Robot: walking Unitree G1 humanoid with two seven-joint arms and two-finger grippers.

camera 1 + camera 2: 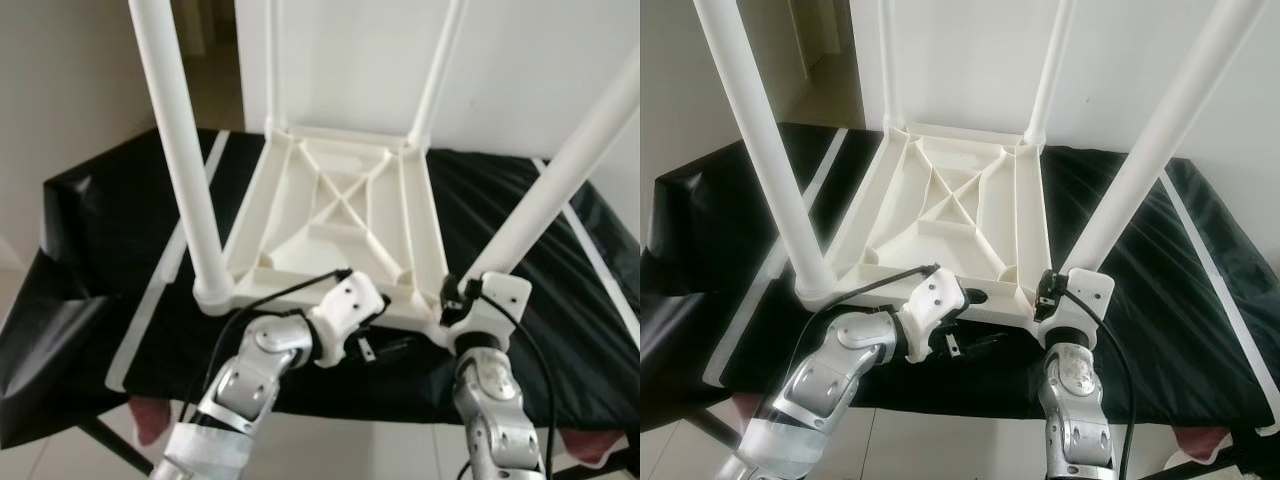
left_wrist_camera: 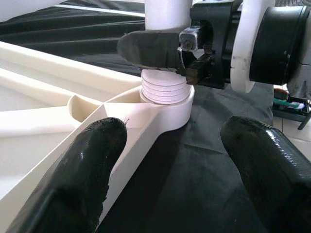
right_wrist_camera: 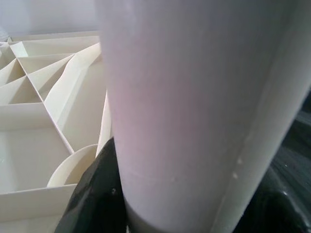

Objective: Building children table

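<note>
As seen from the left eye view, a white children's table lies upside down on a black sheet covering a work surface, its ribbed underside facing up and four white legs rising from the corners. The near right leg leans outward, and the right gripper sits at its base, by the corner socket. The left gripper is low at the near edge of the tabletop, between the two near legs. The right eye view gives the same layout: the near left leg stands in its socket, and pale floor shows below the sheet's edge. In the left wrist view, the left gripper's two black fingers are spread apart with nothing between them, one beside the table rim; ahead, the right gripper's finger presses against the near right leg just above its threaded end, seated in the round corner socket. In the right wrist view, the leg takes up most of the picture, with a black finger against it, so the right gripper is clamped on that leg.
</note>
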